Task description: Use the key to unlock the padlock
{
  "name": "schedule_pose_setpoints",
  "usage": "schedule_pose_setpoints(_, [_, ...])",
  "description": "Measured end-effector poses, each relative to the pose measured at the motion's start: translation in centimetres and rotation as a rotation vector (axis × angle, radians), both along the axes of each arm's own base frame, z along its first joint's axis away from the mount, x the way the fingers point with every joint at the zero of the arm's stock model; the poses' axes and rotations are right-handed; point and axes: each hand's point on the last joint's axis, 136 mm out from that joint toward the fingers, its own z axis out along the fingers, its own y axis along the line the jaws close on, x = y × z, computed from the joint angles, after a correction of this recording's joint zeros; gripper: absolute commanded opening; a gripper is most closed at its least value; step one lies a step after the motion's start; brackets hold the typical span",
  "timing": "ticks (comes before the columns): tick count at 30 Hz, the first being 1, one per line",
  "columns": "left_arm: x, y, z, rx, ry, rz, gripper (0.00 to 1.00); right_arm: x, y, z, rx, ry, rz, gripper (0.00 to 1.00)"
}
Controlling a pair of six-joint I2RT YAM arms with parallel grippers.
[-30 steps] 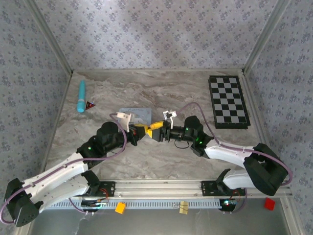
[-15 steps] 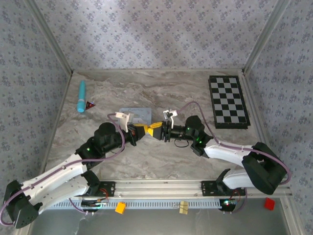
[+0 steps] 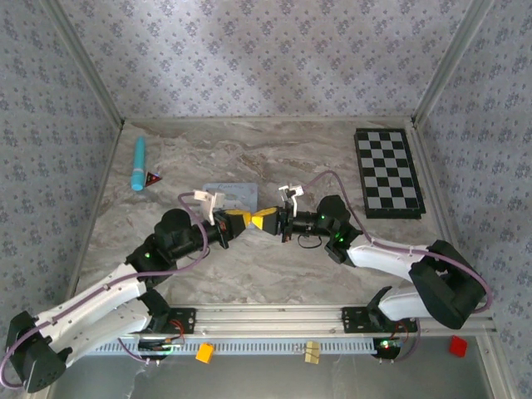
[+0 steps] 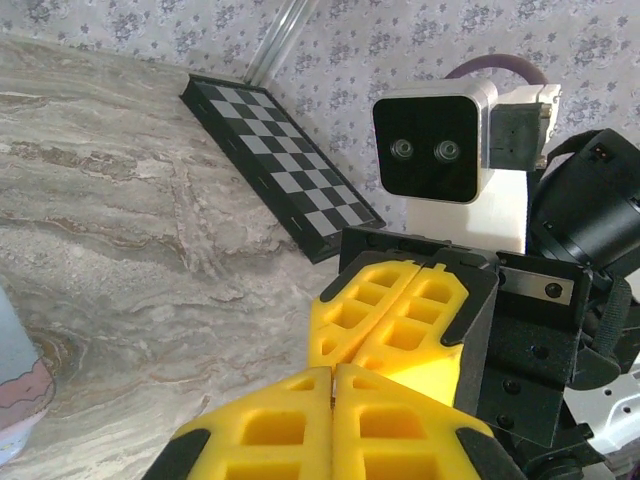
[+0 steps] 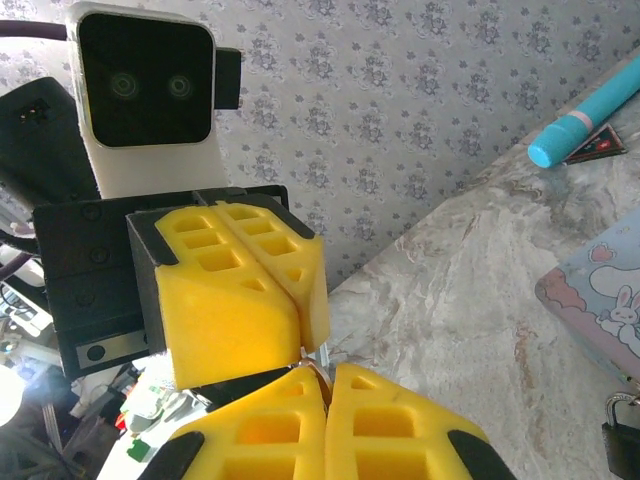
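Grey marble tabletop (image 3: 249, 266). Black-and-white chequered board (image 3: 389, 172) at far right. Light-blue rectangular cartoon tin (image 3: 237, 193) in the centre. Left gripper (image 3: 243, 219) and right gripper (image 3: 268, 219) both have their yellow pads pinched together and meet tip to tip near the tin. Tiny black padlock (image 5: 622, 448) lies just beside the tin, apart from both grippers. Thin metal sliver (image 5: 320, 357) shows at the tips; cannot tell which gripper holds it.

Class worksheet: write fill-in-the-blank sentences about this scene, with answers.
1. The left gripper and right gripper, tip to tip, are both ____.
2. Their fingers are coloured ____.
3. The chessboard lies on the table's ____ side.
4. The padlock lies beside the cartoon ____.
Answers: shut; yellow; right; tin.
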Motion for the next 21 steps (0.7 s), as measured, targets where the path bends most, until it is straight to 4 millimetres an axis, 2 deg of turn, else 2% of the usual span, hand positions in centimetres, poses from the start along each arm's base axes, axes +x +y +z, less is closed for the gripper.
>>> schedule_pose_setpoints(6, [0.0,0.1,0.0,-0.002,0.001,-0.006,0.19,-0.2,-0.1,0.0,0.0,-0.001,0.004,0.0])
schedule_pose_setpoints(10, [0.3,0.6,-0.3,0.0,0.006,0.015,0.47,0.0,-0.4,0.2,-0.007,0.005,-0.017,0.0])
schedule_pose_setpoints(15, [1.1,1.6,-0.7,0.0,0.024,0.069,0.61,0.6,-0.9,-0.3,-0.043,0.023,-0.074,0.0])
schedule_pose_setpoints(21, [2.2,3.0,-1.6,0.006,0.063,0.151,0.71,2.0,-1.7,-2.1,-0.123,0.072,-0.18,0.0])
